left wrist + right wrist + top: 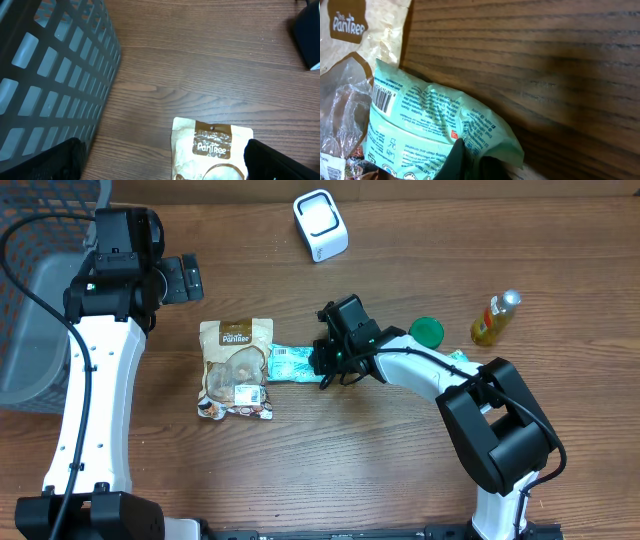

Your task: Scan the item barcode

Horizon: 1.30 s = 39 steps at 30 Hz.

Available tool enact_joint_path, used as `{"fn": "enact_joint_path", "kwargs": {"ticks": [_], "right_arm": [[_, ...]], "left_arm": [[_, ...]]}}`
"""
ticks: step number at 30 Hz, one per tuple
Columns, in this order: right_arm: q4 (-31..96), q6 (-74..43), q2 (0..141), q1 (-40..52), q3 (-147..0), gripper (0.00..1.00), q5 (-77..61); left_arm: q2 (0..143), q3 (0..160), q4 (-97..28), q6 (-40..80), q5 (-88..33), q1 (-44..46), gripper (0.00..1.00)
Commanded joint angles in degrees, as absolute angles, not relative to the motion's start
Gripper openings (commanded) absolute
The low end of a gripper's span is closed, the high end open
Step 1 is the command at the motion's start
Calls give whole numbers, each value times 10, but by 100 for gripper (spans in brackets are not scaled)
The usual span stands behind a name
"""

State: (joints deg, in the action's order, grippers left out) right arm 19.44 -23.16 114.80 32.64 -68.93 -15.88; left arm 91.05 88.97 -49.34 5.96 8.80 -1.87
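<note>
Brown wood-grain table carried everything. The green packet lay flat near its middle, long axis running side to side, its left end against a brown snack pouch. The right gripper was clamped on the packet's right end. The wrist view showed a barcode on the upper face, away from the fingers. The white scanner stood well apart toward the far edge, almost straight beyond the packet. The left gripper, jaws spread and empty, hung near the basket, so the right arm looked better placed for the carry.
</note>
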Motion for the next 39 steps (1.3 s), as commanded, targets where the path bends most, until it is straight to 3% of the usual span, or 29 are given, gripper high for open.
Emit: {"fn": "enact_joint_path", "kwargs": {"ticks": [1, 12, 29, 39], "right_arm": [[221, -223, 1142, 311, -682, 3, -131], [294, -87, 1027, 302, -682, 3, -178], [284, -69, 1007, 302, -683, 4, -181], [304, 20, 960, 302, -683, 3, -181]], "left_arm": [[912, 894, -493, 55, 90, -15, 99], [912, 894, -493, 55, 90, -15, 99], [912, 894, -493, 55, 90, -15, 100], [912, 894, -493, 55, 90, -15, 100]]}}
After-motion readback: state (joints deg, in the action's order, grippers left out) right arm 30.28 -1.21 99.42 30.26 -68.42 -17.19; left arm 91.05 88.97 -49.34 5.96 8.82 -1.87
